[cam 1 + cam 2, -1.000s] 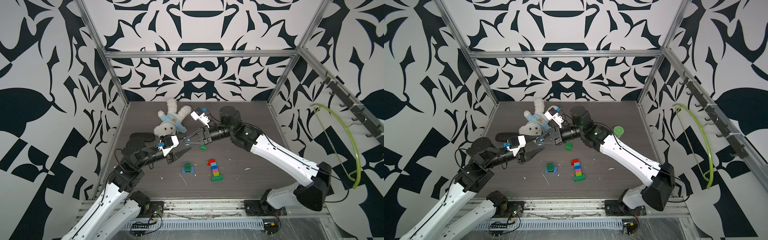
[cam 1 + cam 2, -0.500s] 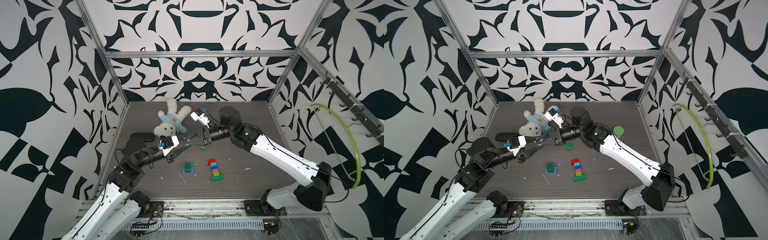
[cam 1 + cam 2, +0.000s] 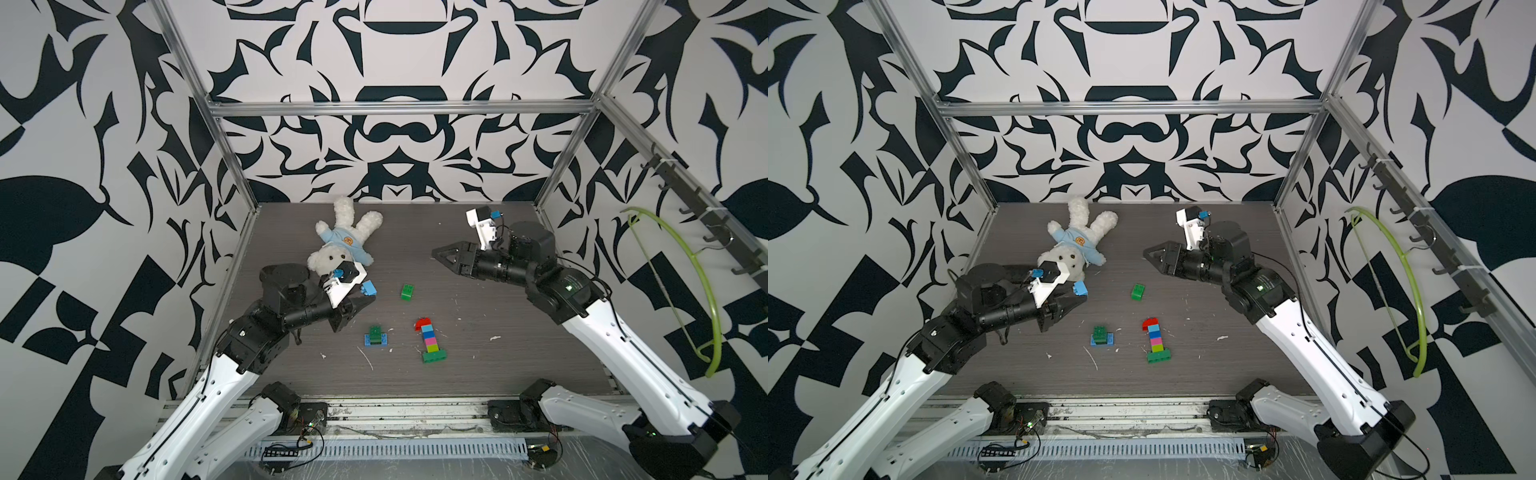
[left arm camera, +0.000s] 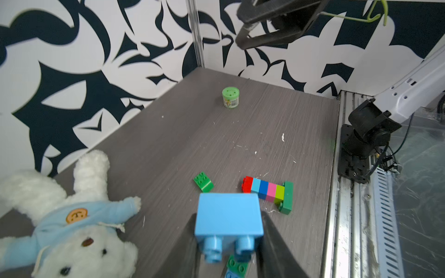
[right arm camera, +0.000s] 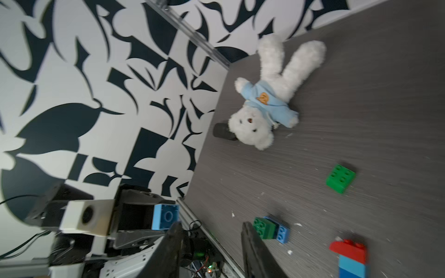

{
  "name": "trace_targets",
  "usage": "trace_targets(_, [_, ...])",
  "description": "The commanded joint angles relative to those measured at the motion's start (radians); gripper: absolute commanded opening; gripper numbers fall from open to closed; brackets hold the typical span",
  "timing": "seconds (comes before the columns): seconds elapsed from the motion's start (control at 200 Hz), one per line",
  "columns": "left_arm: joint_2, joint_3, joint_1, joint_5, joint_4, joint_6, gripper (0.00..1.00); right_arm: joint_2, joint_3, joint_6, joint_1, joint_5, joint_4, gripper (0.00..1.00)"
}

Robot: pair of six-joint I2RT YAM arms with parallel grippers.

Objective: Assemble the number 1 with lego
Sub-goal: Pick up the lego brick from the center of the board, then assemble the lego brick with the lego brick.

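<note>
Okay, nearest me the number column [image 3: 430,341] is lying flat on the table [image 3: 519,353] and looking mostly built. Its long axis is running near to far: wide green base at the near end, then lime, pink, blue and light blue, with the red cap at the far end jutting toward the left arm's side. Just beside it on that side, the small stack [image 3: 376,335], dark green on a blue plate, is sitting studs up. Next out, the left gripper [image 3: 365,300] is holding clear of the table, jaws clamped on the sides of a light blue brick [image 3: 368,287]. In the left wrist view its studs are pointing back toward the wrist, underside facing outward. I'm reading this as the carry step: brick in hand, not yet placed. The next move is probably calling for turning the brick so it mates with the column, then pressing without shoving the column. About level with that gripper, the loose green brick [image 3: 408,292] is sitting alone. Farthest, the right gripper [image 3: 439,252] is hovering with fingers [image 5: 252,245] parted, gripping nothing.
</note>
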Motion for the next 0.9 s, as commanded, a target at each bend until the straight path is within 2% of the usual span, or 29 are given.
trace_targets(0.0, [0.075,0.089,-0.01,-0.055,-0.192,-0.048,0.29,0.003,-0.01,-0.034,-0.012,0.254,-0.229,0.4])
trace_targets(0.125, [0.181,0.186,-0.069,-0.143,-0.33,-0.056,0.3,-0.002,-0.034,-0.029,-0.032,0.36,-0.34,0.37])
trace_targets(0.23, [0.28,0.26,-0.186,-0.267,-0.475,-0.04,0.31,-0.021,-0.061,-0.023,-0.041,0.405,-0.359,0.37])
trace_targets(0.31, [0.354,0.3,-0.276,-0.357,-0.553,-0.01,0.31,-0.037,-0.08,-0.021,-0.046,0.43,-0.368,0.37])
trace_targets(0.44, [0.444,0.331,-0.362,-0.442,-0.616,0.088,0.32,-0.06,-0.107,-0.017,-0.055,0.447,-0.376,0.36])
trace_targets(0.505, [0.478,0.353,-0.38,-0.461,-0.643,0.15,0.33,-0.068,-0.12,-0.015,-0.057,0.447,-0.377,0.36])
trace_targets(0.625, [0.631,0.43,-0.388,-0.516,-0.727,0.219,0.33,-0.073,-0.128,-0.008,-0.056,0.444,-0.384,0.35])
trace_targets(0.755, [0.771,0.498,-0.392,-0.596,-0.815,0.245,0.34,-0.077,-0.128,-0.008,-0.057,0.443,-0.387,0.35])
trace_targets(0.895, [0.842,0.522,-0.394,-0.644,-0.836,0.27,0.35,-0.078,-0.127,-0.004,-0.058,0.438,-0.395,0.34])
